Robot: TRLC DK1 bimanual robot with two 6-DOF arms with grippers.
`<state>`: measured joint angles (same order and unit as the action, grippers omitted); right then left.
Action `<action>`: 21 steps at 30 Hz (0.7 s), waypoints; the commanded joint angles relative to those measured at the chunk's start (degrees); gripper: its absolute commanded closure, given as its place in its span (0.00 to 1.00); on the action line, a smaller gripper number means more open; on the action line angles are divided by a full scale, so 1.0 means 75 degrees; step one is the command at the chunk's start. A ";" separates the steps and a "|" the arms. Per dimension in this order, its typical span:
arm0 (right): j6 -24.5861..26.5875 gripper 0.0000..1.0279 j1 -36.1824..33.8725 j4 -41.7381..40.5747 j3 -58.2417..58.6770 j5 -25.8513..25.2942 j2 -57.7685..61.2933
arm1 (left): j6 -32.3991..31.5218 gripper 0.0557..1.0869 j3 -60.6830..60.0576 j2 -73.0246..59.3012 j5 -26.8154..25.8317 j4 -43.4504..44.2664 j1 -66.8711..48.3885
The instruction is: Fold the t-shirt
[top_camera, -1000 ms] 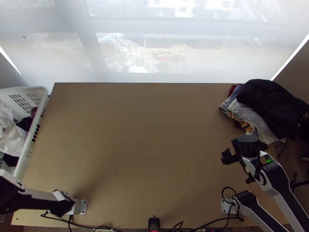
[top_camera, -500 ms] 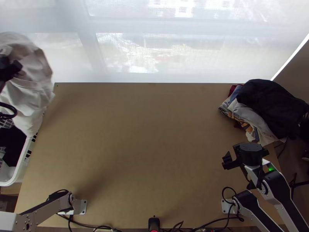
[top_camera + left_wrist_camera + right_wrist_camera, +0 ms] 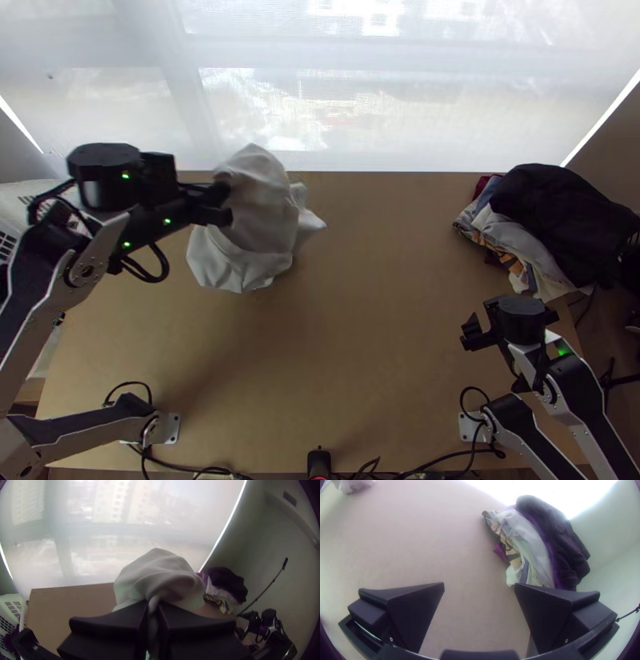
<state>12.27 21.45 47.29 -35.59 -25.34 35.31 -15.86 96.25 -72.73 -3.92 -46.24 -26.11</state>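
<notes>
Near edge, table [image 3: 360, 320]: cables [image 3: 172, 468] along it, small black post [image 3: 319, 462] at the middle, left arm's base plate [image 3: 168, 429] on the near left, right arm's base plate [image 3: 470, 426] on the near right. Right gripper [image 3: 466, 334] over the near right part, empty, fingers [image 3: 416, 610] wide apart, pointing toward the left side. Basket [image 3: 16, 597], white with slotted walls, off the left edge, dark cloth [image 3: 12, 640] in it, left arm partly across. Clothes pile [image 3: 524, 240] at the right edge, mid to far, partly over the edge: black garment [image 3: 568, 216] on top, light grey ones, an orange-black patterned piece [image 3: 506, 258], dark red bit [image 3: 482, 186] at the far side. Left gripper [image 3: 226, 205] over the far left part, fingers [image 3: 115, 623] clamped on the shirt [image 3: 260, 208]. Shirt is white, bunched, gathered between the fingers, rest bulging and hanging on the far left part, toward the middle; which part is gripped, can't tell; whether its low end touches the table, can't tell. Apart from the pile. Far side: pale blind [image 3: 320, 96] behind the table's far edge, light coming through.
</notes>
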 commanded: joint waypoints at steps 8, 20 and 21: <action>0.0086 0.05 -0.0388 -0.0012 -0.0164 -0.0019 0.0097 | 0.0521 0.96 -0.0458 -0.1951 -0.0075 0.0083 -0.4066; 0.0344 0.05 -0.0563 -0.0200 -0.0235 -0.0031 0.0120 | 0.0778 0.15 0.1616 -0.4541 -0.0625 -0.0374 -0.6245; 0.0379 0.05 -0.0563 -0.0235 -0.0246 -0.0031 0.0120 | 0.0919 0.10 0.1780 -0.4623 -0.0614 -0.0515 -0.6257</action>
<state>14.04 17.69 46.28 -36.97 -25.50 36.12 -11.94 101.62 -98.78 -7.51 -45.67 -65.89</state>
